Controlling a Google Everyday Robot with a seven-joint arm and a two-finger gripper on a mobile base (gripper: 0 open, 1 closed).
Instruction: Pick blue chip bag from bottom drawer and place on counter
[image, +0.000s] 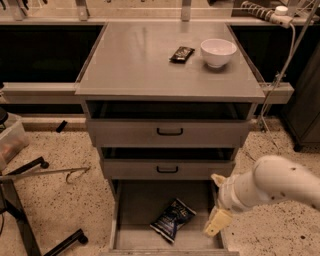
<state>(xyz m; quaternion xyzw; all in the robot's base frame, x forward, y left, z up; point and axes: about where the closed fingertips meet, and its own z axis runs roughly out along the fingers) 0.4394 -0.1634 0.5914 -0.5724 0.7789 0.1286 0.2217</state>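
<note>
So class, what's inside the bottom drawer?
The blue chip bag lies in the bottom drawer; the gripper hangs by its right wall. Its rear is visible in front of the middle drawer.

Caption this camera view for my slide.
The gripper hangs at the right wall of the open bottom drawer, blue chip bag inside.

Quick tally: three drawers total. Two have black handles, the top drawer (169, 132) and the middle drawer (166, 169), plus one bottom drawer (135, 210) that's open. There's one blue chip bag (173, 219) in it, just the one. On the single counter (145, 65) I count one white bowl (218, 52) near the far right corner and one small dark packet (181, 53) just left of it. One arm (275, 185), one gripper (216, 223), hanging by the bottom drawer's right edge.
</note>
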